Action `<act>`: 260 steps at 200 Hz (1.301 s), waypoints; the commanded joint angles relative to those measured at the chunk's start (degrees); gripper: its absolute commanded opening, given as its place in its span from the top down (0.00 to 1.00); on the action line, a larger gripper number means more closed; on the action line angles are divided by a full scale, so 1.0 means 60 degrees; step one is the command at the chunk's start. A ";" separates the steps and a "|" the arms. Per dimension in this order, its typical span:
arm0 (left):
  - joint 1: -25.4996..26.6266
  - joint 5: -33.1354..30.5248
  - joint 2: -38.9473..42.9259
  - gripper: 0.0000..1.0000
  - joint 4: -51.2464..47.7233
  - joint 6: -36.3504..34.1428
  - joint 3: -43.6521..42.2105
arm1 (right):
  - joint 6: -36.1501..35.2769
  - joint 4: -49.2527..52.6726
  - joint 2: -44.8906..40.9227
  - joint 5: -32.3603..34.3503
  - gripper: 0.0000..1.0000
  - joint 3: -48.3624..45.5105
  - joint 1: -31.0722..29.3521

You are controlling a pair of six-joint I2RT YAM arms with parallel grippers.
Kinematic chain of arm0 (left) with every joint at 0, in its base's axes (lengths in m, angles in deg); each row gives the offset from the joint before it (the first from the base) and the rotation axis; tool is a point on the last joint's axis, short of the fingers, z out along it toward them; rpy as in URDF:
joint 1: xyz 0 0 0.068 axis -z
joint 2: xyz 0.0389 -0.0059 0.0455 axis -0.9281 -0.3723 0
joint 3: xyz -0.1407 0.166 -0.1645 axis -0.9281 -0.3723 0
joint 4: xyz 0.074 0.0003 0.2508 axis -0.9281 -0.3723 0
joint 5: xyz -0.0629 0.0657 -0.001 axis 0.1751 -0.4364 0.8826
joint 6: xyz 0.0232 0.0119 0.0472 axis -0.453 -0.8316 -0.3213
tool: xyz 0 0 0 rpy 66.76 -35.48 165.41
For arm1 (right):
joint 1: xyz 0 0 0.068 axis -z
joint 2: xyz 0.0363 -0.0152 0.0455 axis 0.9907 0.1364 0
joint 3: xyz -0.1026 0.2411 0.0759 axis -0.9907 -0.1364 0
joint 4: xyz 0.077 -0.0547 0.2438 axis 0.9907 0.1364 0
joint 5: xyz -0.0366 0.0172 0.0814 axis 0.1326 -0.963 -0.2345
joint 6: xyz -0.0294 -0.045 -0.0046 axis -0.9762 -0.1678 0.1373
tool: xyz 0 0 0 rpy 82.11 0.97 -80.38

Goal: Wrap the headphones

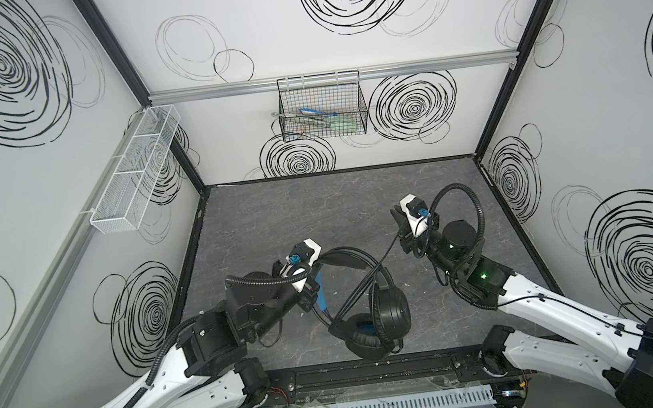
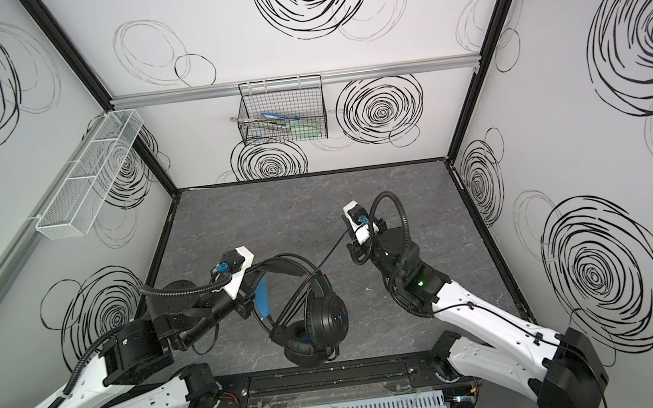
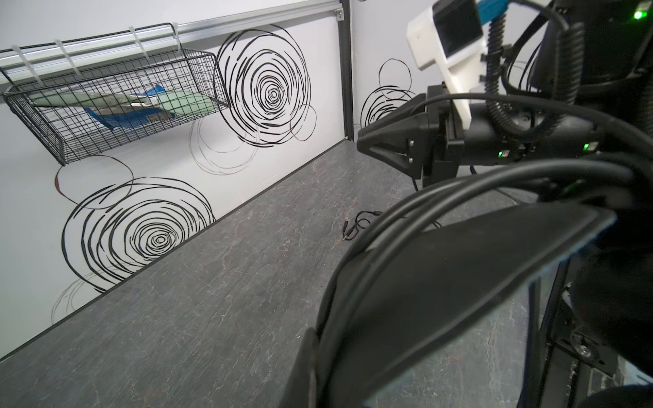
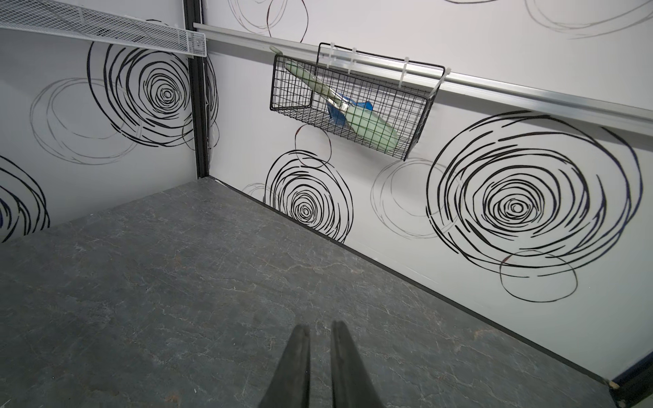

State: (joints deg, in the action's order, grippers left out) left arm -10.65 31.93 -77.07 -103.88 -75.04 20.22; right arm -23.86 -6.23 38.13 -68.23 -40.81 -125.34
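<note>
Left gripper [image 1: 311, 299]: clamped shut on the headband [image 1: 347, 251] of the headphones [image 1: 389, 311], right beside the blue strap [image 1: 321, 297], at 10 o'clock of the earcups.
Right gripper [image 4: 319, 326]: fingers a narrow slit apart with bare table showing through; nothing lies between the tips in the right wrist view. It hangs at 1 o'clock of the headphones, well apart from the earcups.
Headphones: at 6 o'clock, held up by the left gripper above the table [image 1: 316, 206], near its front edge in both top views. The headband rises toward 11 o'clock. One earcup hangs padding-up [image 1: 362, 335]; the other hangs on edge against it, with its blue logo [image 2: 342, 316] facing 3 o'clock.
Cable [image 1: 385, 255]: several strands cross the headband and earcups. One straight run leads toward 1 o'clock up to the right gripper; whether the fingers touch it I cannot tell. The plug end [image 3: 348, 233] lies on the table in the left wrist view.
Black wire basket [image 1: 365, 117]: on the back wall at 12 o'clock, holding pale green and blue items too blurred to name.
White mesh basket [image 1: 133, 172]: on the side wall at 10 o'clock.
</note>
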 commanded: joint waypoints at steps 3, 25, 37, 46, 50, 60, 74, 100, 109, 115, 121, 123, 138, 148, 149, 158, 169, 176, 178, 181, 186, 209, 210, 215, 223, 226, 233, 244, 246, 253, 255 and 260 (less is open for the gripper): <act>0.0068 0.0104 0.0264 1.00 0.1638 0.0835 0.0524 | 0.0236 -0.0577 -0.0008 -0.0244 0.84 -0.0159 0.0077; 0.0056 0.0234 0.0283 1.00 0.1895 0.1020 0.0516 | 0.0331 -0.0697 -0.0019 -0.0442 0.85 -0.0264 0.0092; 0.0065 0.0301 0.0255 1.00 0.2020 0.1100 0.0518 | 0.0383 -0.0755 -0.0016 -0.0558 0.86 -0.0316 0.0092; 0.0057 0.0381 0.0253 1.00 0.2136 0.1177 0.0509 | 0.0406 -0.0785 -0.0001 -0.0610 0.87 -0.0343 0.0099; 0.0056 0.0409 0.0246 1.00 0.2193 0.1208 0.0509 | 0.0427 -0.0786 -0.0001 -0.0606 0.88 -0.0349 0.0089; 0.0058 0.0492 0.0239 1.00 0.2315 0.1299 0.0523 | 0.0499 -0.0776 -0.0006 -0.0592 0.90 -0.0379 0.0092; 0.0070 0.0570 0.0233 1.00 0.2470 0.1417 0.0566 | 0.0565 -0.0771 -0.0001 -0.0580 0.92 -0.0425 0.0093; 0.0073 0.0713 0.0237 1.00 0.2818 0.1634 0.0612 | 0.0596 -0.0895 -0.0006 -0.0637 0.96 -0.0542 0.0092; 0.0062 0.0735 0.0228 1.00 0.2946 0.1697 0.0625 | 0.0611 -0.0902 -0.0023 -0.0696 0.96 -0.0562 0.0092; 0.0057 0.0715 0.0224 1.00 0.3017 0.1721 0.0639 | 0.0611 -0.0903 -0.0041 -0.0753 0.96 -0.0587 0.0092; 0.0060 0.0668 0.0197 1.00 0.3083 0.1761 0.0666 | 0.0629 -0.0924 -0.0066 -0.0833 0.96 -0.0615 0.0092; 0.0068 0.0657 0.0188 1.00 0.3101 0.1766 0.0676 | 0.0626 -0.0923 -0.0068 -0.0852 0.95 -0.0628 0.0092; 0.0061 0.0541 0.0081 1.00 0.3186 0.1822 0.0813 | 0.0623 -0.0972 -0.0115 -0.1016 0.94 -0.0711 0.0092; 0.0064 0.0444 -0.0006 1.00 0.3187 0.1882 0.0925 | 0.0612 -0.1020 -0.0158 -0.1183 0.94 -0.0781 0.0092; 0.0060 0.0429 -0.0020 1.00 0.3189 0.1886 0.0929 | 0.0604 -0.1027 -0.0160 -0.1194 0.94 -0.0787 0.0092; 0.0059 0.0352 -0.0067 1.00 0.3209 0.1942 0.0997 | 0.0550 -0.1081 -0.0191 -0.1427 0.93 -0.0856 0.0092; 0.0062 0.0215 -0.0105 1.00 0.3272 0.2023 0.1056 | 0.0384 -0.1172 -0.0228 -0.1779 0.93 -0.0956 0.0092; 0.0065 0.0160 -0.0113 1.00 0.3334 0.2061 0.1065 | 0.0344 -0.1230 -0.0236 -0.1958 0.93 -0.1019 0.0092; 0.0062 0.0152 -0.0113 1.00 0.3351 0.2076 0.1073 | 0.0335 -0.1256 -0.0246 -0.2005 0.93 -0.1036 0.0092; 0.0057 0.0139 -0.0124 1.00 0.3386 0.2080 0.1077 | 0.0320 -0.1284 -0.0250 -0.2075 0.93 -0.1065 0.0092; 0.0059 0.0122 -0.0127 1.00 0.3428 0.2115 0.1093 | 0.0318 -0.1350 -0.0250 -0.2185 0.93 -0.1117 0.0092; 0.0067 0.0010 -0.0226 1.00 0.3589 0.2229 0.1204 | 0.0276 -0.1594 -0.0224 -0.2532 0.93 -0.1288 0.0077; 0.0076 0.0007 -0.0228 1.00 0.3602 0.2235 0.1208 | 0.0275 -0.1600 -0.0223 -0.2543 0.93 -0.1290 0.0085; 0.0073 -0.0034 -0.0243 1.00 0.3652 0.2242 0.1212 | 0.0274 -0.1650 -0.0207 -0.2580 0.93 -0.1325 0.0077; 0.0067 -0.0128 -0.0272 1.00 0.3757 0.2243 0.1201 | 0.0297 -0.1693 -0.0175 -0.2614 0.93 -0.1348 0.0077; 0.0059 -0.0172 -0.0279 1.00 0.3801 0.2249 0.1185 | 0.0303 -0.1705 -0.0156 -0.2612 0.94 -0.1349 0.0077; 0.0060 -0.0228 -0.0324 1.00 0.3879 0.2243 0.1169 | 0.0315 -0.1709 -0.0130 -0.2634 0.94 -0.1363 0.0077; 0.0057 -0.0322 -0.0401 1.00 0.4036 0.2267 0.1161 | 0.0331 -0.1733 -0.0069 -0.2648 0.94 -0.1377 0.0079; 0.0060 -0.0338 -0.0423 1.00 0.4057 0.2263 0.1166 | 0.0336 -0.1741 -0.0069 -0.2650 0.94 -0.1378 0.0081; 0.0057 -0.0413 -0.0481 1.00 0.4154 0.2277 0.1181 | 0.0333 -0.1785 -0.0005 -0.2655 0.94 -0.1393 0.0085; 0.0056 -0.0430 -0.0498 1.00 0.4167 0.2287 0.1193 | 0.0333 -0.1801 0.0009 -0.2670 0.94 -0.1393 0.0079; 0.0057 -0.0474 -0.0545 1.00 0.4213 0.2289 0.1222 | 0.0333 -0.1836 0.0037 -0.2686 0.94 -0.1407 0.0077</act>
State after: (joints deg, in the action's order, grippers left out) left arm -10.54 31.04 -80.09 -90.68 -64.94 24.26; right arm -21.95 -14.58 37.54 -83.20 -48.48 -125.06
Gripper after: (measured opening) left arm 0.088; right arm 0.063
